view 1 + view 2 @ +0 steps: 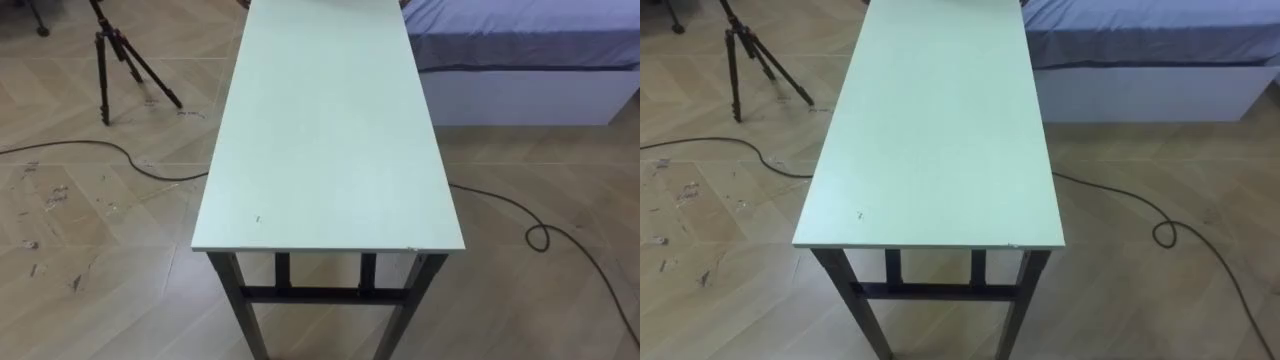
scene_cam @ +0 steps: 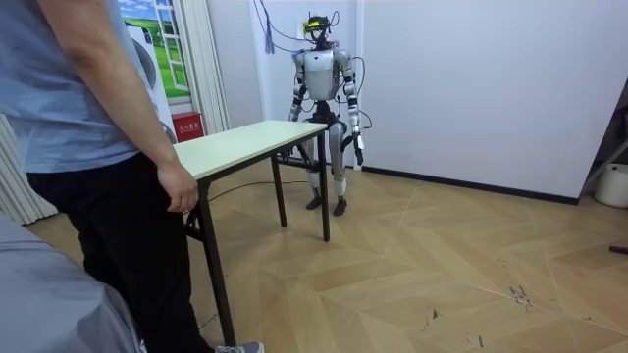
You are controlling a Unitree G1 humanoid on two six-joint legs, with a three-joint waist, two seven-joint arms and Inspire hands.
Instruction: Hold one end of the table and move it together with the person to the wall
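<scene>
A person stands at the room view's left, at the near short end of the pale green bench. The person's hand hangs with loosely curled fingers just beside the bench's corner; whether it touches the edge cannot be told. The bench stands on the wooden floor on all its dark legs, between the person and the robot at its far short end. The robot is upright with both arms down. Its right hand is lowered behind the bench's far corner. Its left hand hangs at its side, clear of the bench. Neither hand's fingers can be made out. From the robot's head, a tripod stands left of the bench, and a bed lies to the right.
</scene>
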